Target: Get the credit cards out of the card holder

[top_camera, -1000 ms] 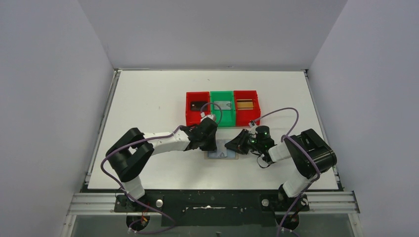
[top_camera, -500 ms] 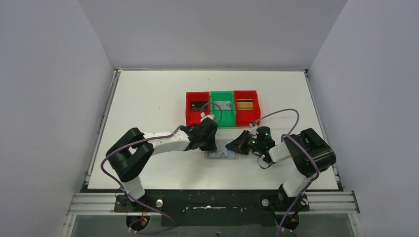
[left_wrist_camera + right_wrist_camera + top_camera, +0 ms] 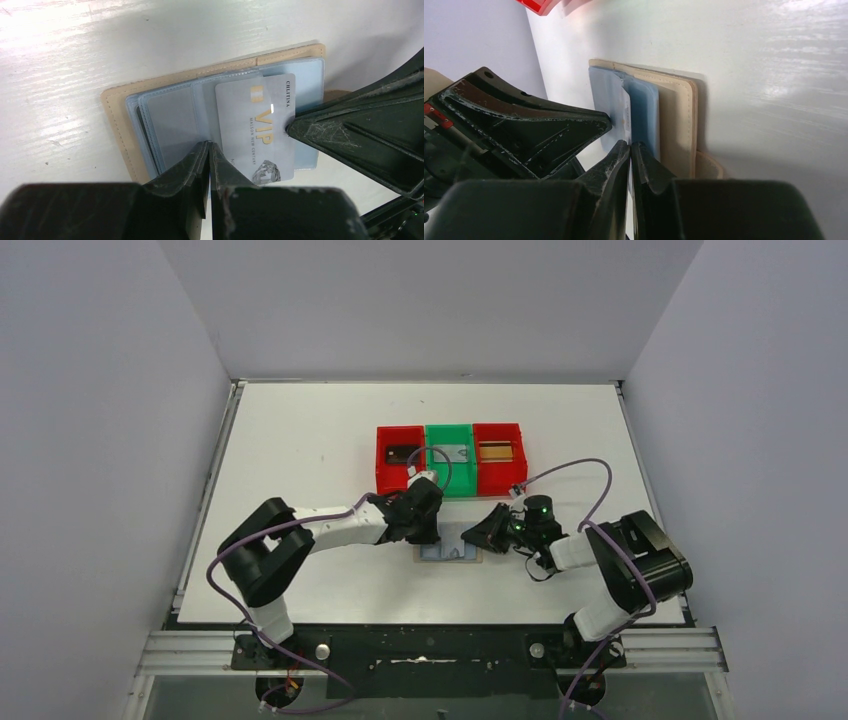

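1. Card holder lies open and flat on the white bench, in the near middle part, between the two arms.
2. Its beige border frames the light blue sleeves, and a small tab sticks out past one edge.
3. A silver-grey card with gold "VIP" letters lies half out of a sleeve. Its outer edge nearly reaches the holder's right edge.
4. The left end effector has its fingers pressed together, with the tips down on the blue sleeves just beside the card's left edge.
5. The right end effector comes in from the opposite side with its fingers almost together, pinching the outer edge of the silver-grey card.
6. The two end effectors are near each other over the holder, tip facing tip.
7. Behind the holder stand a red bin, a green bin and a second red bin, touching in a row. They contain a dark card, a grey card and a gold-brown card.
8. A strip of bench shows between the bins and the holder, and wider bench lies to the left and far side.
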